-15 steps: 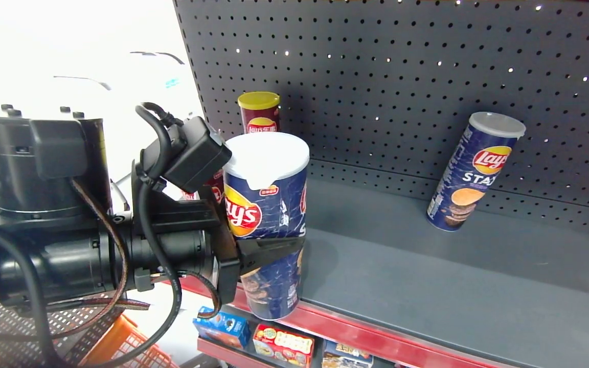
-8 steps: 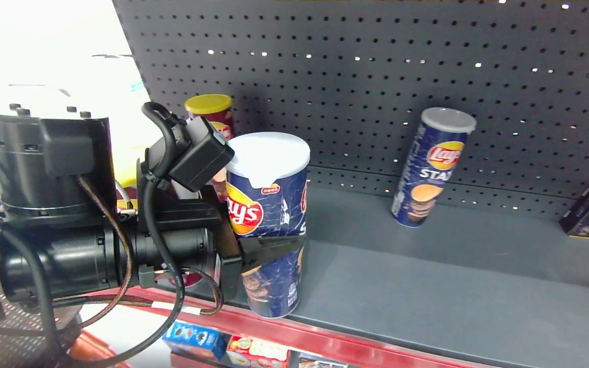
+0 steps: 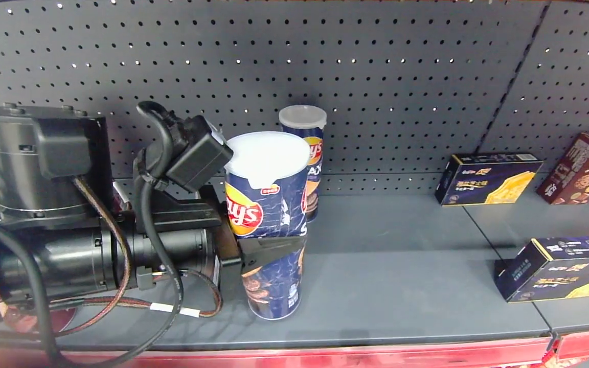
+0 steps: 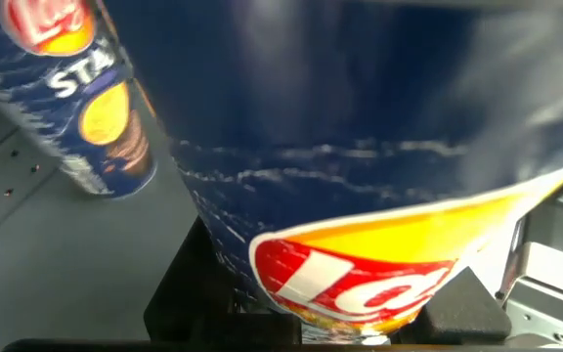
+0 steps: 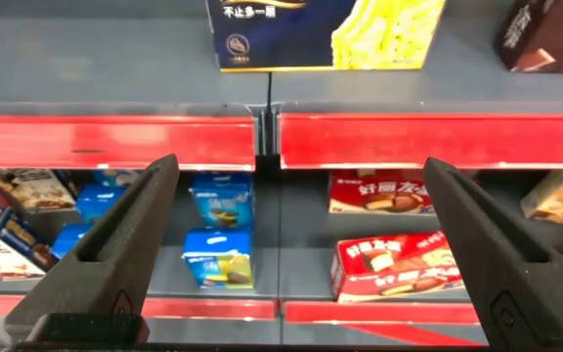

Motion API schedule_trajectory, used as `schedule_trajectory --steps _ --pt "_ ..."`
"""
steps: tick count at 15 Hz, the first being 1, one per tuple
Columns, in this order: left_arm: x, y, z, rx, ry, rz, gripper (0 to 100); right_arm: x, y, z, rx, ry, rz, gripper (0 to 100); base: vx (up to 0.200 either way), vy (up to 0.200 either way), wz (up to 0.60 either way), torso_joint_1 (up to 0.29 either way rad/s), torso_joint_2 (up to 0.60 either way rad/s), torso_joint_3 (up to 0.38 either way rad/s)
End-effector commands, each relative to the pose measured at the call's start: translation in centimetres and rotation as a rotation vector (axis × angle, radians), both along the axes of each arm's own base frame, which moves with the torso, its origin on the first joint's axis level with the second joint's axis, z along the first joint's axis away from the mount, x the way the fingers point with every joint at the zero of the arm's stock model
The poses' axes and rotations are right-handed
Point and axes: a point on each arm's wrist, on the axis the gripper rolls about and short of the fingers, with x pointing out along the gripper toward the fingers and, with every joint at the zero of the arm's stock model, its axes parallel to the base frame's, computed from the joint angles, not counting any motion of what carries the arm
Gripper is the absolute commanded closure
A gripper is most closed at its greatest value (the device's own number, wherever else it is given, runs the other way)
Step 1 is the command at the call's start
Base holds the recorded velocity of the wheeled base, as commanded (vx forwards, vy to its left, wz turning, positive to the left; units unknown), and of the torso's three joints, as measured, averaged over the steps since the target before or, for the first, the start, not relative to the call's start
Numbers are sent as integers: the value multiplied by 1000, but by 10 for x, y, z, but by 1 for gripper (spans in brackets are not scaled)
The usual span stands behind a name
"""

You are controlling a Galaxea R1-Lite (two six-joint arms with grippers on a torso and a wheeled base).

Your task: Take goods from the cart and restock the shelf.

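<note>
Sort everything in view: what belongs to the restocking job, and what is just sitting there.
Job: blue chip can, gripped by the left tool; grey shelf.
Just lying about: second can at the back panel; rear dark blue box; front dark blue box; brown box; snack boxes on lower shelves.

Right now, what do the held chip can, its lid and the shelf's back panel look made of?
Chip can: probably paperboard tube, glossy printed wrap; faint sheen. Lid: white plastic, matte; moulded tab. Back panel: likely painted sheet metal, matte dark grey; regular punched holes.
</note>
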Motion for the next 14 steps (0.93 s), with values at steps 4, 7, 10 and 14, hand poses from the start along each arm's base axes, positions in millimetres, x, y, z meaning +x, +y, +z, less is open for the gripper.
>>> schedule_trajectory --steps 4,7,10,14 --pt "-2 1 2 -6 -7 4 100 0 0 0 0 3 1 0 0 0 0 0 0 0" --pt "2 6 5 -13 -14 27 100 0 0 0 -1 5 1 0 0 0 0 0 0 0" --pt "3 10 6 -15 -20 41 100 0 0 0 -1 5 1 0 0 0 200 1 2 2" --pt "2 12 4 -11 -14 44 100 0 0 0 0 3 1 0 0 0 150 1 1 2"
